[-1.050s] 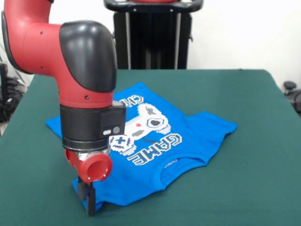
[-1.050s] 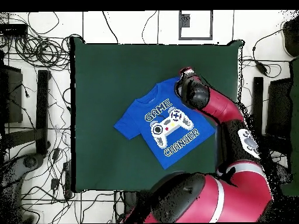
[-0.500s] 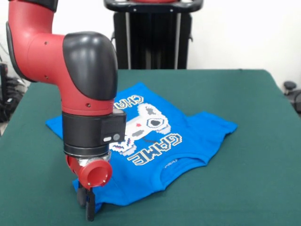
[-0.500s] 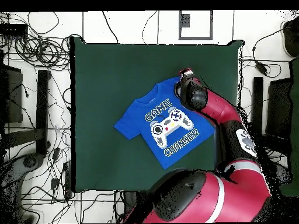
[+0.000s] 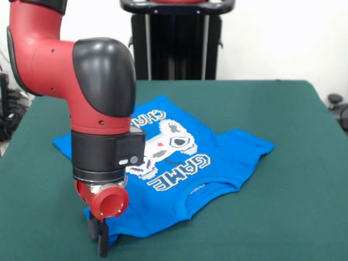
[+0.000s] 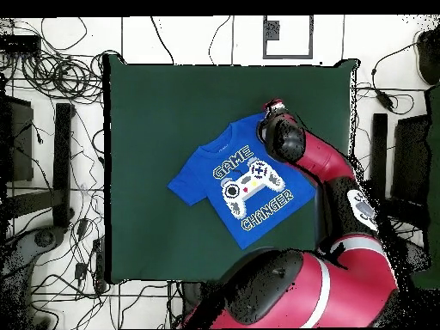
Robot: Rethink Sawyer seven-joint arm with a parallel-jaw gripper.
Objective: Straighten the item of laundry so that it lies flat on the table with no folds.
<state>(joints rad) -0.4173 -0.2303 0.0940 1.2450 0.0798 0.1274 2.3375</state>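
My gripper (image 5: 101, 239) is down at the shirt's (image 5: 217, 157) sleeve corner in the front view, at the shirt's end nearest the table's (image 5: 304, 217) camera-side edge. Two dark fingers (image 5: 103, 243) show below the red wrist cap, close together, with blue fabric directly beside them. I cannot tell whether they are closed on the cloth or only standing against it.

The overhead view hides the gripper completely: my wrist (image 6: 282, 137) covers it and sits over the shirt's (image 6: 241, 180) corner that points toward the table's (image 6: 155, 103) edge opposite my base. This view gives most of the shirt's outline instead, which my arm partly blocks in the front view.

Shirt position: overhead, it lies a little toward my arm's side of the table centre, turned diagonally to the table edges, clear of all four edges.

Shirt condition:
- Bright blue, printed side up.
- White "GAME" and "CHANGER" lettering with a white controller graphic between the words, all fully readable overhead.
- The body lies mostly flat.
- The front view shows the neckline curved along the near side and one sleeve spread toward the table's right edge.
- In that view slight ripples run near this sleeve, and the hem corner behind my arm lies flat on the green top.
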